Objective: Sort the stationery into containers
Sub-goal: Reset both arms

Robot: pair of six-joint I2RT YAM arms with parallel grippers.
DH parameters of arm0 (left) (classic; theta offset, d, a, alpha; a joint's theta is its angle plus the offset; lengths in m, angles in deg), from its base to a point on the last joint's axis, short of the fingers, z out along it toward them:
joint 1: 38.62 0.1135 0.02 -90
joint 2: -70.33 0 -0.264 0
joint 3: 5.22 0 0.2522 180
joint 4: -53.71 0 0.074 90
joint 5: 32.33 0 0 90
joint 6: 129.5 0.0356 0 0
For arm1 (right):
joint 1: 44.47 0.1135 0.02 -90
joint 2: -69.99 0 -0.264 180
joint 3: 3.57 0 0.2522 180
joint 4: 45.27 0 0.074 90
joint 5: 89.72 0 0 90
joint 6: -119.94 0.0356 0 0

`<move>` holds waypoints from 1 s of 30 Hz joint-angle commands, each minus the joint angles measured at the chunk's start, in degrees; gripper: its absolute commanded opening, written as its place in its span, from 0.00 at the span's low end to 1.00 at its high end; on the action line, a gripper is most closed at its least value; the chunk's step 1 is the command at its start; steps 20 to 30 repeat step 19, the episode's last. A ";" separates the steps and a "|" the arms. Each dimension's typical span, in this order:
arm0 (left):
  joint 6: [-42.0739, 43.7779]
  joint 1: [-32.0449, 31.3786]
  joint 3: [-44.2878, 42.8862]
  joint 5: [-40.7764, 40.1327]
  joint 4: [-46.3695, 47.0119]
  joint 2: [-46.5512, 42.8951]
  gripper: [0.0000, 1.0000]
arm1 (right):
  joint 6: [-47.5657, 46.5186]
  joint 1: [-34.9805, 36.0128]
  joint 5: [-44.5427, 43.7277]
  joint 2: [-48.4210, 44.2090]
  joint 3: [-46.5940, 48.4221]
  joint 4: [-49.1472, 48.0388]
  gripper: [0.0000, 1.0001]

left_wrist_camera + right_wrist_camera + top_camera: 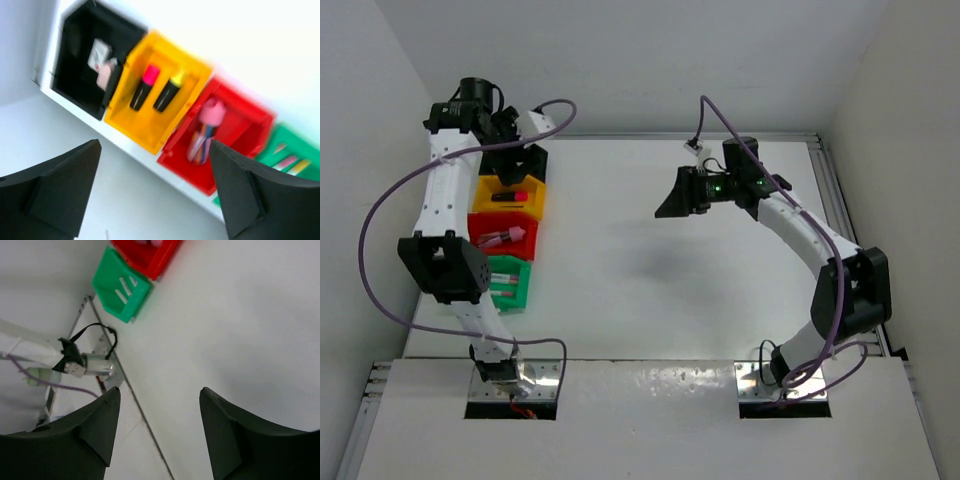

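Four bins stand in a row along the left edge of the table (pixel 670 300), running far to near: black bin (pixel 70 60), yellow bin (pixel 145 132), red bin (pixel 240 130), green bin (pixel 107 277). All the stationery in view lies inside them. The black bin holds a pink block (pixel 104 75) and a pale eraser (pixel 99 54). The yellow bin holds a pink-capped marker (pixel 144 87) and a yellow-capped marker (pixel 169 90) side by side, long axes parallel and lying across the line of bins. The red bin holds a bundle of pens (pixel 202 135), and more pens (pixel 287 162) lie in the green bin; the blur hides their detail. The left arm (pixel 445 200) reaches along the row, and the left jaws hang above its far end, near the black bin, spread wide with nothing between them. In the left wrist view the bins lie ahead of the jaws, slanting from upper left to lower right. The right arm (pixel 800 235) holds the right jaws over bare mid-table, well apart from the row; they too are wide apart and hold nothing, and they face back toward the green and red bins. No loose piece shows on the table in any view. Judgement: the sort looks done or close to it. If anything needs shifting between bins, the left arm is much the nearer, and a marker would want the jaws set across its long axis.
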 commanded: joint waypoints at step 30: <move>-51.60 -17.70 41.45 -7.00 38.96 -32.12 1.00 | -20.04 -21.64 -30.60 -23.63 -12.95 20.62 0.99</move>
